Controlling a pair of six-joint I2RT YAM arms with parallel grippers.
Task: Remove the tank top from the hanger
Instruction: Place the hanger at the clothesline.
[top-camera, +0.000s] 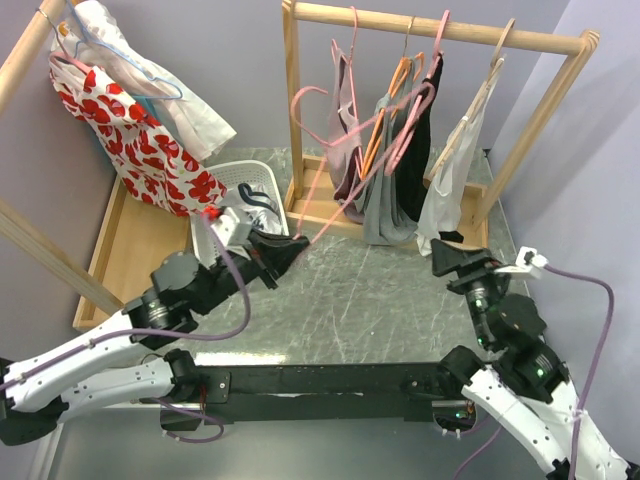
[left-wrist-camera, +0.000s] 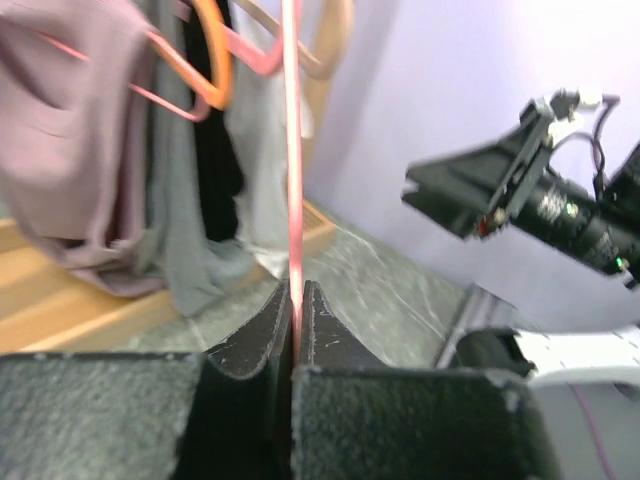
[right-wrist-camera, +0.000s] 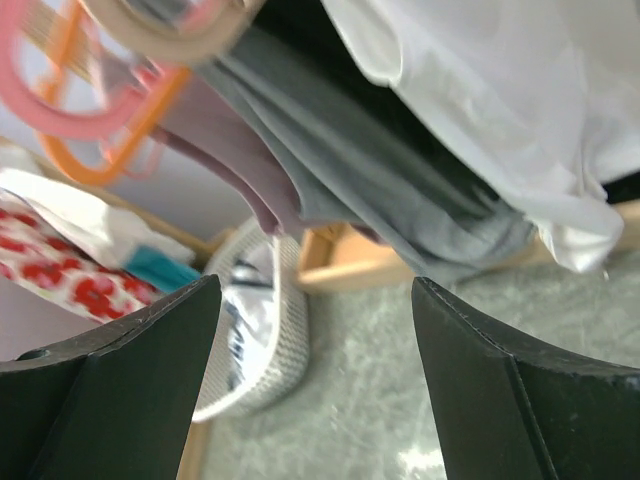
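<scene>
Four hung garments (top-camera: 385, 215), one pink hanger (left-wrist-camera: 291, 180) in left gripper (left-wrist-camera: 297, 300)

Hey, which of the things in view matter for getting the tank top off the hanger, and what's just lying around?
In the job: pink hanger, clamped in the left gripper; mauve tank top; open right gripper.
Just about: laundry basket, red floral dress, white top, wooden rack.

thin pink plastic hanger (left-wrist-camera: 292, 150), long bar slanting down-left from the wooden rack (top-camera: 440, 30), low end pinched in the left gripper (left-wrist-camera: 297, 300), dusty mauve fabric tank top (top-camera: 345, 165) hanging limp at rack's left side, bottom bunched nr the base, can't tell if it's on that hanger
</scene>
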